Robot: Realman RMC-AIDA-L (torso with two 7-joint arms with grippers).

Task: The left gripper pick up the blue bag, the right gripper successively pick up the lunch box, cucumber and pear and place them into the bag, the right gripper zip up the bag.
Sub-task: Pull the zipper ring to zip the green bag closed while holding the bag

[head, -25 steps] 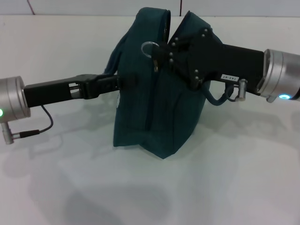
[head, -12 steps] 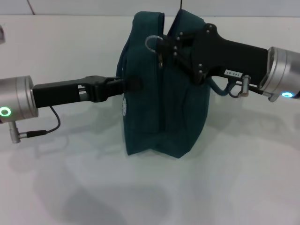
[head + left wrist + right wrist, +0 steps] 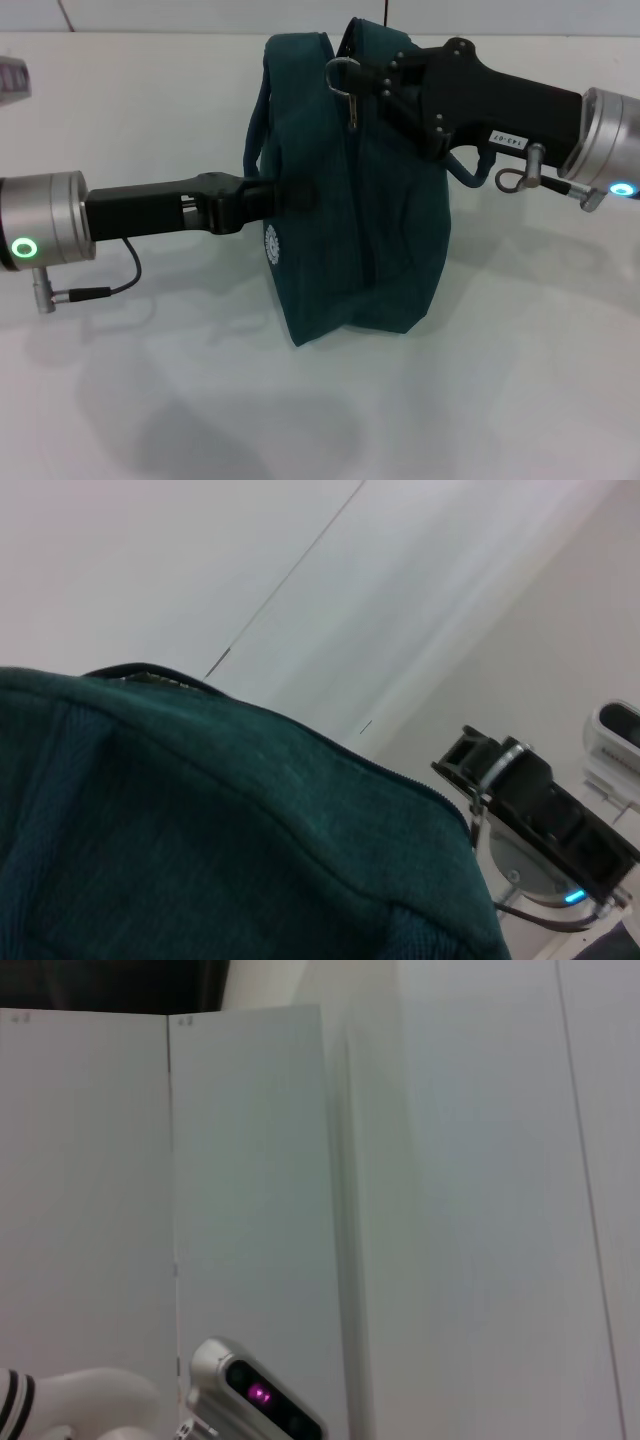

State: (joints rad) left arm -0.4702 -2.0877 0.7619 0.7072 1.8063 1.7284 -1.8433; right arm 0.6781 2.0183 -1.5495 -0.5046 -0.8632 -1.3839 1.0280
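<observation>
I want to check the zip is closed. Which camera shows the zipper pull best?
The head view: the metal ring zipper pull hangs at the top of the blue bag, right at the right gripper. The left wrist view shows bag fabric, a zipper seam and the pull at the right gripper; the right wrist view shows no bag.

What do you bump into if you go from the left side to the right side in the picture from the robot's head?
Silver cylinder with a green ring light → left gripper → round white logo → blue bag → white label on the right arm → silver cylinder with a blue light.
</observation>
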